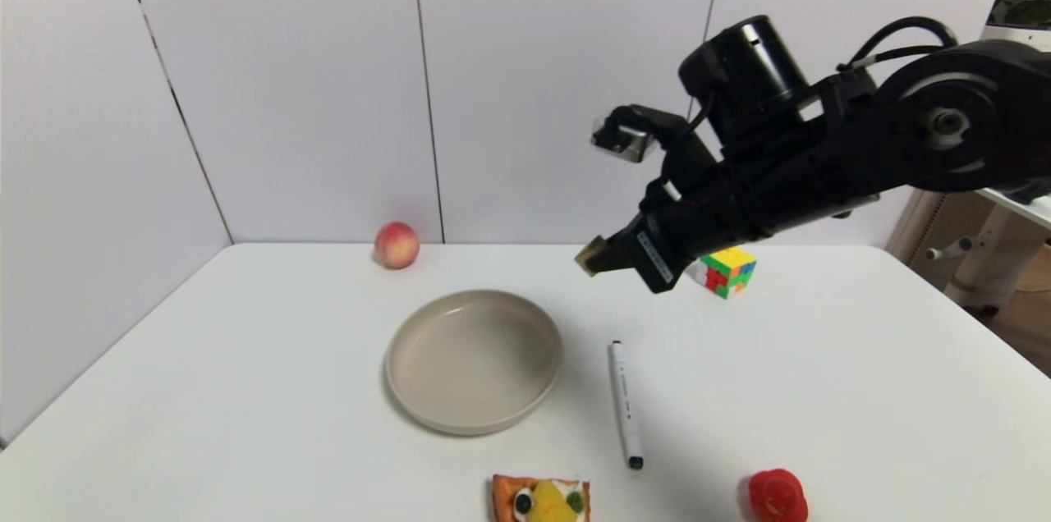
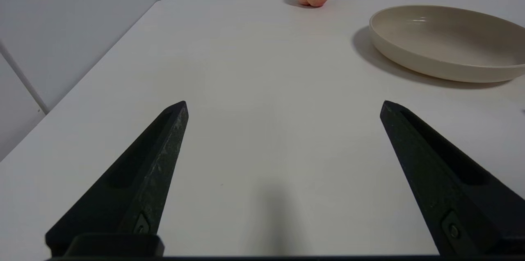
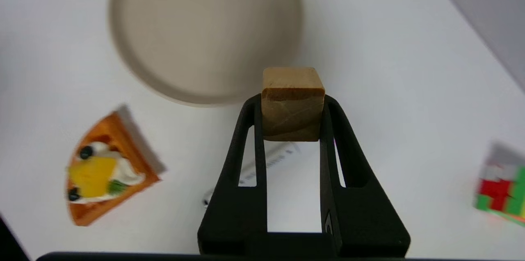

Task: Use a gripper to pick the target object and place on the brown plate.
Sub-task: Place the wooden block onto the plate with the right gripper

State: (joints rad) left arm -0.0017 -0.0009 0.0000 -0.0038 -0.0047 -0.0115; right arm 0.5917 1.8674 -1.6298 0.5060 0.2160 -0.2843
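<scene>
Tan wooden cube airborne, beige plate bare

Peach by the back wall, puzzle cube, marker pen, pizza slice, red toy

The wooden cube is light tan with a darker brown grain face, pinched in the black right pincer. The plate is plain beige-tan on a white tabletop. The peach blushes pink over yellow. The puzzle cube shows yellow, green, red and blue squares. The marker is white, black-capped. The pizza slice is orange-crusted with yellow, white, green and black toppings. A red item, perhaps a tomato, is glossy. The left pincer is black.
</scene>
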